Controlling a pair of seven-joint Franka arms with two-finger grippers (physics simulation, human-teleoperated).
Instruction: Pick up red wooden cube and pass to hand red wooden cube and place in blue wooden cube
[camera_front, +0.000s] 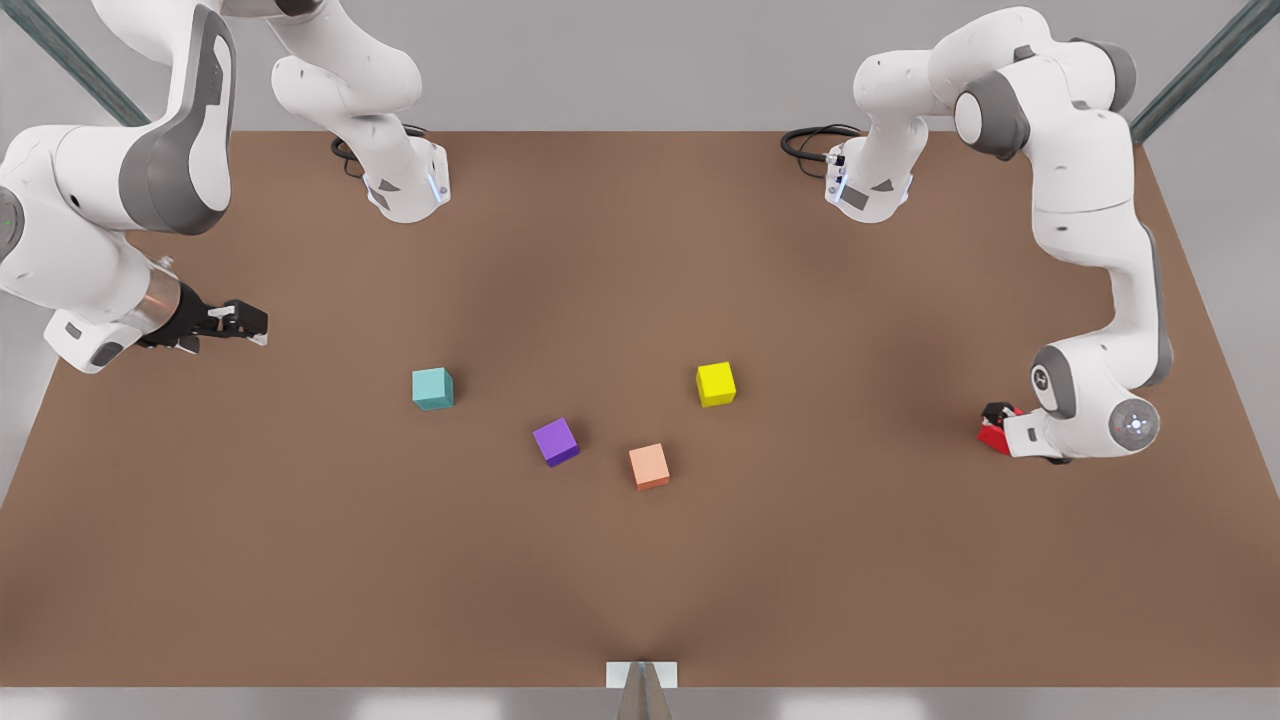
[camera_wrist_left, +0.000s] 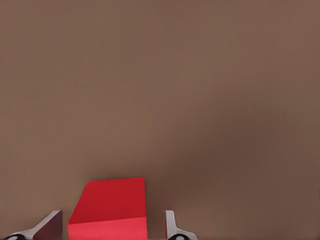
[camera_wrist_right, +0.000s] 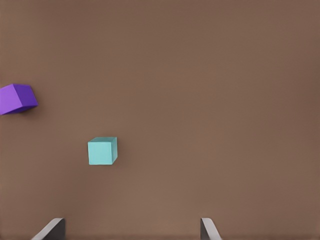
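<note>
The red wooden cube (camera_front: 991, 434) sits at the front view's right, near the table's edge. My left gripper (camera_front: 998, 420) is down at it, open, with one finger on each side of the cube (camera_wrist_left: 107, 210) and a small gap on both sides. The blue wooden cube (camera_front: 432, 388), teal in colour, rests on the table left of centre in the front view. My right gripper (camera_front: 250, 325) hovers open at the front view's left, apart from the teal cube (camera_wrist_right: 102, 151), with nothing between its fingers (camera_wrist_right: 52, 227).
A purple cube (camera_front: 556, 441), a salmon cube (camera_front: 649, 466) and a yellow cube (camera_front: 716, 384) lie around the middle of the brown table (camera_front: 640, 580). The purple cube (camera_wrist_right: 17, 98) is beside the teal one. Both arm bases stand at the far edge.
</note>
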